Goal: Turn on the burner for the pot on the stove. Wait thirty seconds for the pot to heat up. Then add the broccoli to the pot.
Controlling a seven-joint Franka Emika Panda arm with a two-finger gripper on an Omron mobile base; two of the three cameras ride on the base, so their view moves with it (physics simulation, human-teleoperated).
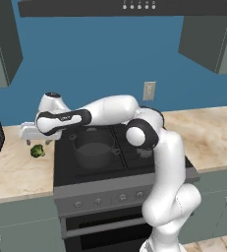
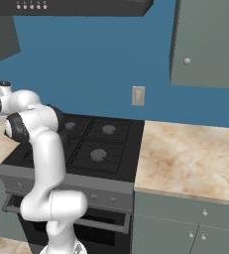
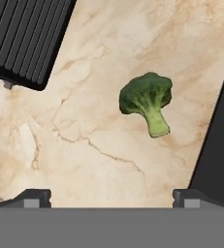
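No text, label, brand, number or sign can be read in any of the views. The small marks on the stove (image 1: 110, 162) front panel and on the range hood (image 1: 134, 6) are too small and blurred to make out as characters.
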